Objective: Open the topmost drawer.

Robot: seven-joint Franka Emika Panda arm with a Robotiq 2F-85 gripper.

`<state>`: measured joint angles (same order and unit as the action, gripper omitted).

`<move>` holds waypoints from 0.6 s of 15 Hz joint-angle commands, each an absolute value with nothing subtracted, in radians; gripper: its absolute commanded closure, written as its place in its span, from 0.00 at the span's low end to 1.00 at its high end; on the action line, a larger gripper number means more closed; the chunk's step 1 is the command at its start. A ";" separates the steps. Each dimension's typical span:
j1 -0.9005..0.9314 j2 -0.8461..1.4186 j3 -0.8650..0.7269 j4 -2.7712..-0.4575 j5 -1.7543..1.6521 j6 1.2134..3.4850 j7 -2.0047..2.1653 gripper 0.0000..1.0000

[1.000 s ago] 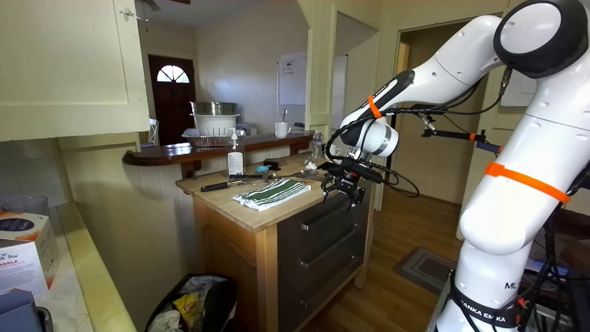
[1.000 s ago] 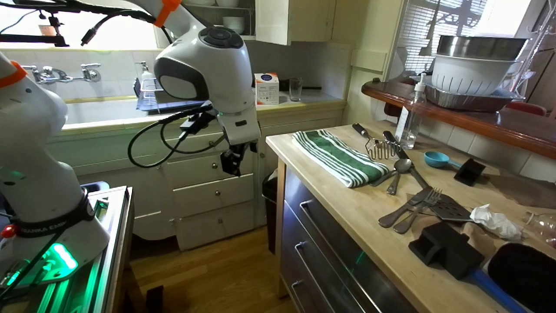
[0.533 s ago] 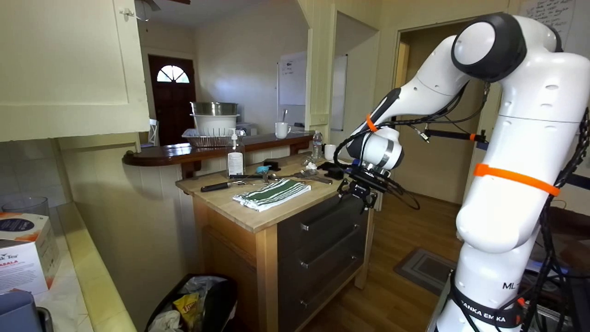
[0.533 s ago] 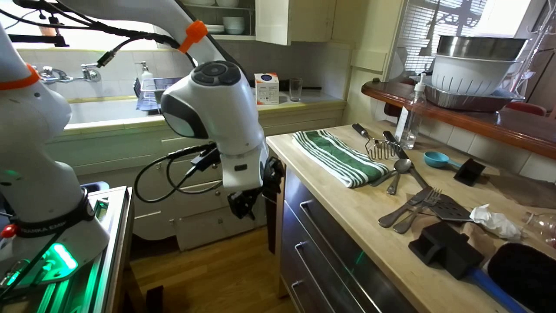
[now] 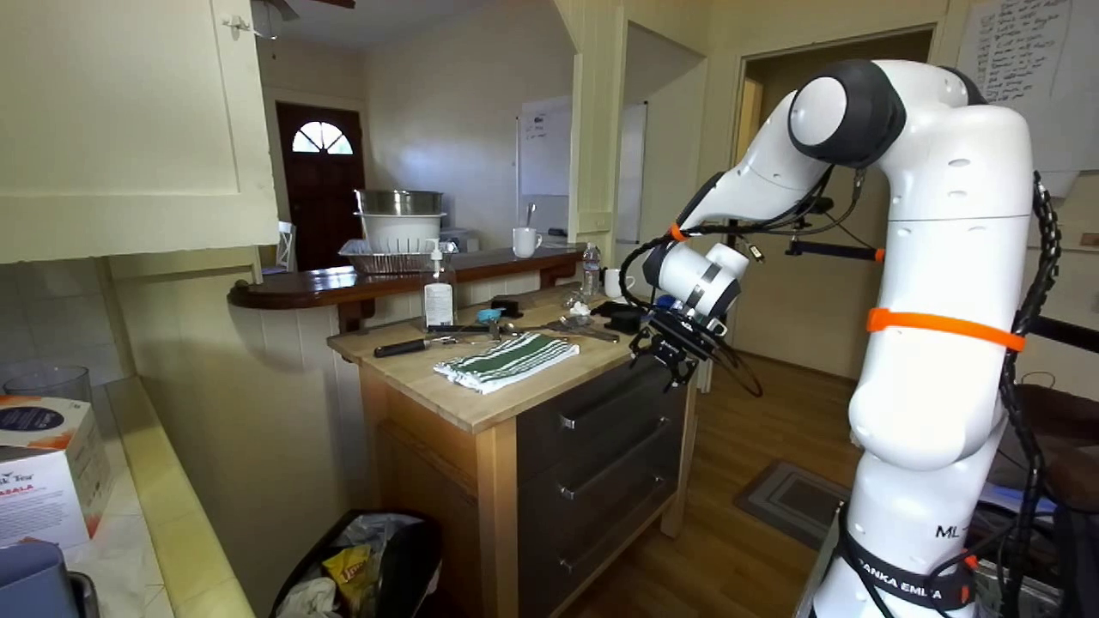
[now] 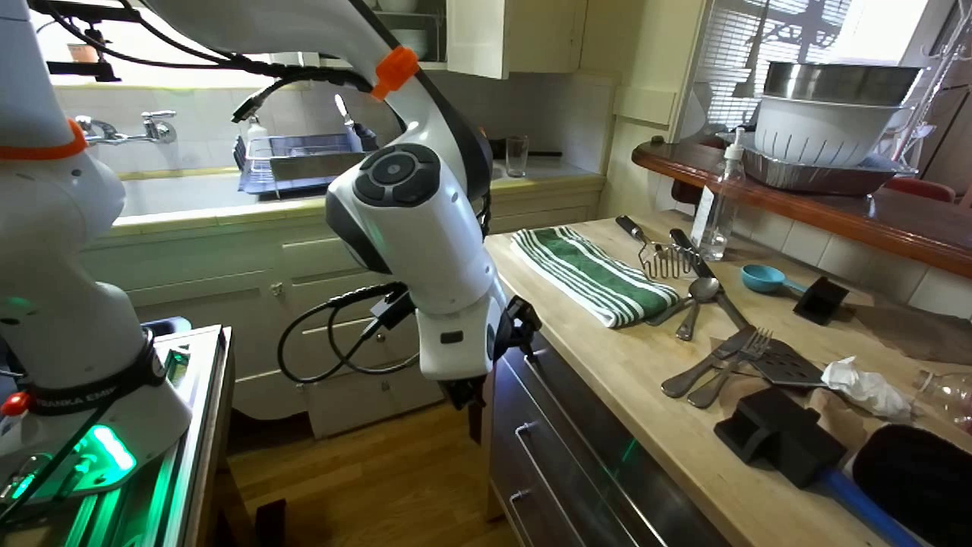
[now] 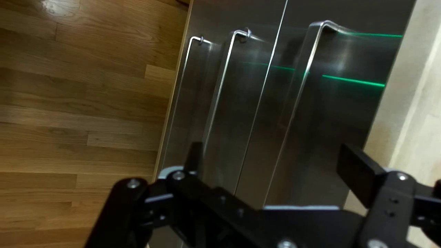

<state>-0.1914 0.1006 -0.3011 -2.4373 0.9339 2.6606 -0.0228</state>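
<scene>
In the wrist view, the wood floor (image 7: 75,113) lies at the left; rightward come the lowest handle (image 7: 181,86), the middle handle (image 7: 220,88) and then the topmost drawer (image 7: 337,127), closed, its front crossed by green streaks of light (image 7: 353,81). Its bar handle (image 7: 300,93) slants across the gap between my fingers (image 7: 360,175), and the pale countertop (image 7: 413,86) ends the row. My gripper (image 7: 275,163) is spread wide and has hold of nothing. In an exterior view, again from the left, I see a tea box (image 5: 51,472), a bin (image 5: 416,554) with a yellow bag (image 5: 349,568) in it, and the cabinet (image 5: 429,485), whose wooden side and 3 flush drawer fronts (image 5: 592,515) show here; my gripper hangs tilted, seen against the right end of the topmost drawer, and my white arm (image 5: 936,378) rises at the right. In an exterior view, my base (image 6: 137,425) glows green at the left; next, my wrist (image 6: 448,281) covers much of my gripper, and a dark finger overlaps the bar handle at the end nearer the striped towel (image 6: 600,277), though whether they touch I cannot tell. Farther right lies what the wrist view leaves out: on the countertop, a masher (image 6: 634,229), a fork (image 6: 714,390) and a slotted spatula (image 6: 782,362), its slots showing in this view alone.
</scene>
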 commanded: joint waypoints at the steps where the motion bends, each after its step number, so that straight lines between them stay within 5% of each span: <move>1: -0.191 0.104 -0.301 -2.435 0.934 2.661 -0.023 0.00; 9: -0.214 0.293 -0.276 -2.271 1.173 2.684 -0.112 0.00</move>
<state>-0.1962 0.1944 -0.2944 -2.3468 1.0709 2.6694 -0.0654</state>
